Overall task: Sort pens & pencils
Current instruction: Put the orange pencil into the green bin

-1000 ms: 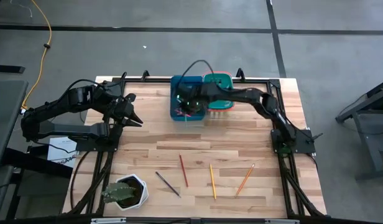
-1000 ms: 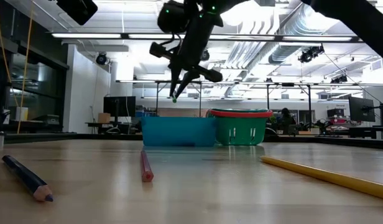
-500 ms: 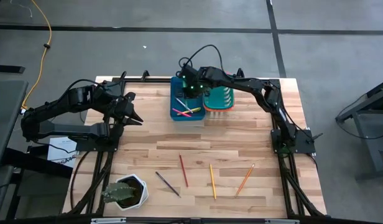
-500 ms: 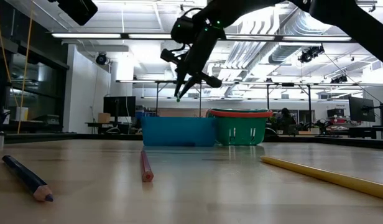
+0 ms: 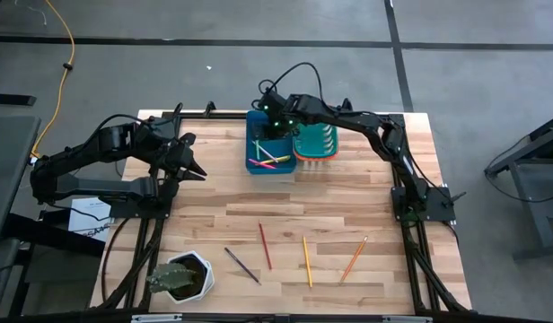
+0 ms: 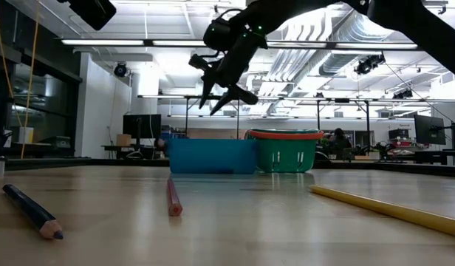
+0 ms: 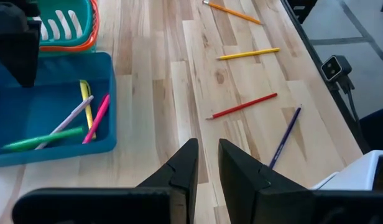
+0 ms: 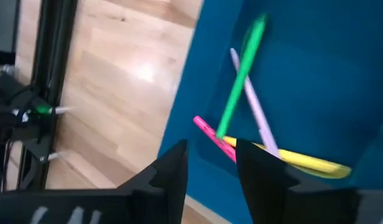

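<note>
Now your right tool (image 6: 220, 97) hangs empty, fingers parted, over the blue bin (image 5: 269, 148); left tool (image 5: 194, 170) nearly closed

No text, label, brand, number or sign is showing legibly anywhere in these views. A white sheet or box (image 5: 90, 213) is lying just off the tabletop (image 5: 285, 202), beside the base of the left arm, and it is carrying some dark print, but the marks are too small to make out. Nothing is printed on the blue bin (image 5: 258, 144), the green basket (image 5: 317, 144), the white planter (image 5: 188, 278) or the loose pencils (image 5: 306, 260) that can be read.
</note>
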You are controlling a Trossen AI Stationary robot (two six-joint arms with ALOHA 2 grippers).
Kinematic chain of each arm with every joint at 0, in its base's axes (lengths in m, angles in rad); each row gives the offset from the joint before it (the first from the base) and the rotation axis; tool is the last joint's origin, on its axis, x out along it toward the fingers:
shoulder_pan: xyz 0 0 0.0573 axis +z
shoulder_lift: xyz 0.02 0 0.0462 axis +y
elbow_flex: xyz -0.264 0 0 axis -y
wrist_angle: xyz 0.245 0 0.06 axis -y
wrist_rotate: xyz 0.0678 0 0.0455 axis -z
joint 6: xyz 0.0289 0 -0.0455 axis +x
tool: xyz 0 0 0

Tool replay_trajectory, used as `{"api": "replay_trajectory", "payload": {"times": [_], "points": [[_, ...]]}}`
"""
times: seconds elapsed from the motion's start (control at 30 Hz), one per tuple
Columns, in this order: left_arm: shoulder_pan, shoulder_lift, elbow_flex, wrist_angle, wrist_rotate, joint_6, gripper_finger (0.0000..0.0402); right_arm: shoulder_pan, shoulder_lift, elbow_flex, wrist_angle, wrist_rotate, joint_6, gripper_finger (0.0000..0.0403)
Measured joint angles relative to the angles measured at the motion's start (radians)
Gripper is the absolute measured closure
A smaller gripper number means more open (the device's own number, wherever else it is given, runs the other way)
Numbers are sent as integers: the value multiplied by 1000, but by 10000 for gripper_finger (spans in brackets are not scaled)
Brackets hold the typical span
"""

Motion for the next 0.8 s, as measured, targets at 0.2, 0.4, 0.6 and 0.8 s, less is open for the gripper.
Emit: {"api": "replay_trajectory", "payload": {"times": [0.2,0.4,0.6,0.8], "points": [[0,-13,0,19,40,-10,350,101,-8,0,106,-101,-85,275],[0,-20,0,33,87,-13,350,208,-11,0,139,-69,-89,274],[0,-21,0,54,125,-17,350,365,-93,-1,155,123,-99,274],[0,-17,0,263,125,-101,350,463,-256,-1,139,296,-215,274]]}}
